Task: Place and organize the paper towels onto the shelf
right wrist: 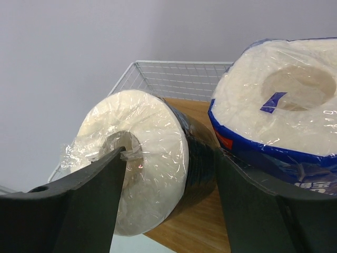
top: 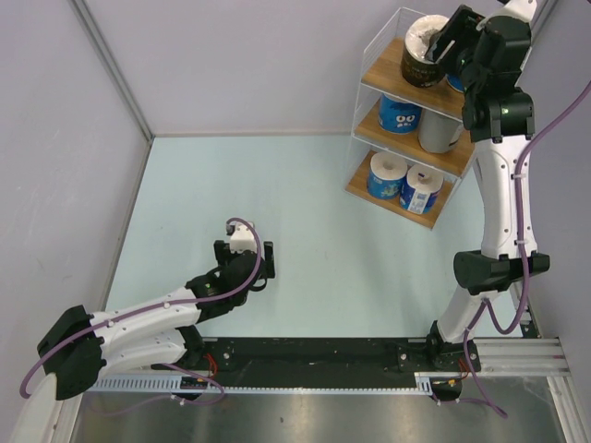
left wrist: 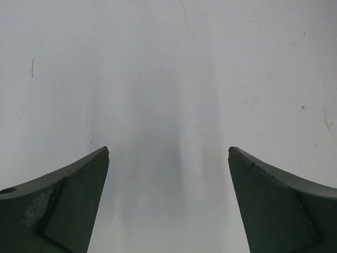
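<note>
- Right gripper of mine is up at the top tier of the shelf, clamped on the black roll. One finger sits at the mouth of its hollow core and the other presses its black side. My fingers cover the lower part of the roll.
- My left gripper hangs well apart from the shelf, jaws spread wide, with only bare table between them.
- My right arm hides one side of the shelf in the overhead view, so I cannot see where its boards end there.
- On the shelf's bottom tier, the first bottom blue roll and the second bottom blue roll stand side by side.
- On the middle tier stand the middle blue roll and the grey roll. The grey roll is partly hidden by my arm.
- On the top tier, the top blue roll sits just beside the black one. The wrist view cuts it off at the edge, and from overhead only a sliver shows.
</note>
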